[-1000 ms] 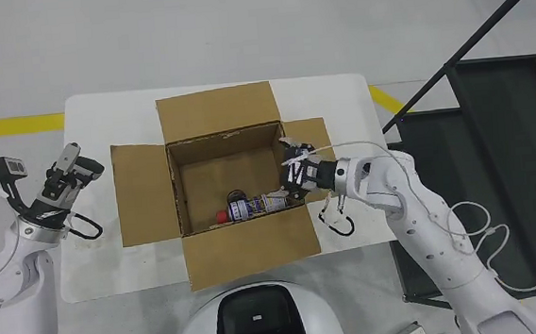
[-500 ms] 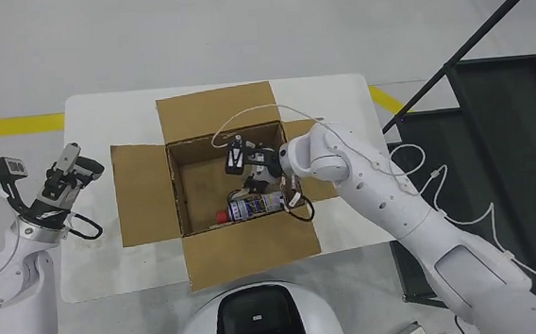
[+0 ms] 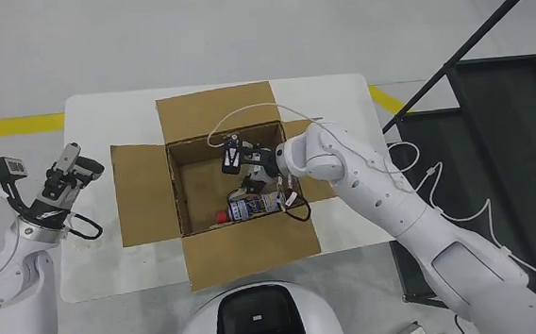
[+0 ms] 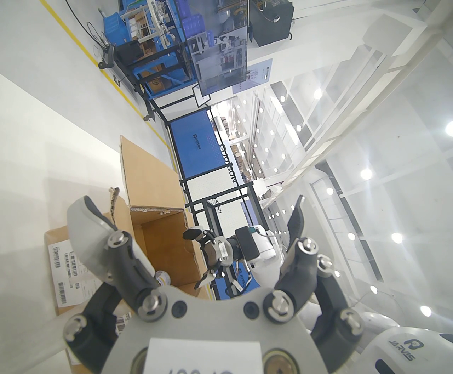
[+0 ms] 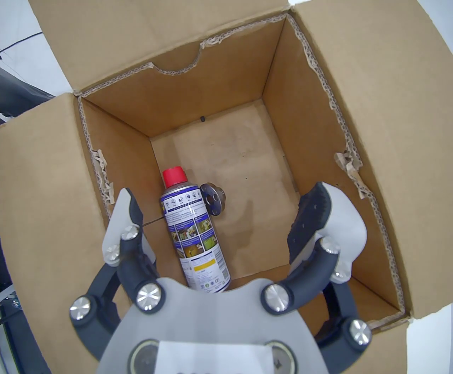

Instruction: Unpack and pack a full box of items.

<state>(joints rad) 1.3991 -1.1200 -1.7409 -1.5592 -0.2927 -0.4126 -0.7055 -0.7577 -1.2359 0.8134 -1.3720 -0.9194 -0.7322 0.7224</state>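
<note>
One spray can (image 5: 194, 233) in box (image 5: 177, 46), right gripper (image 5: 219, 200) above

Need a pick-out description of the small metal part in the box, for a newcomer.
Find the open cardboard box in the middle of the white table. On its floor a red-capped spray can lies along one wall, and the part sits beside the can's shoulder. It is a small grey flanged disc, far smaller than the can.
</note>
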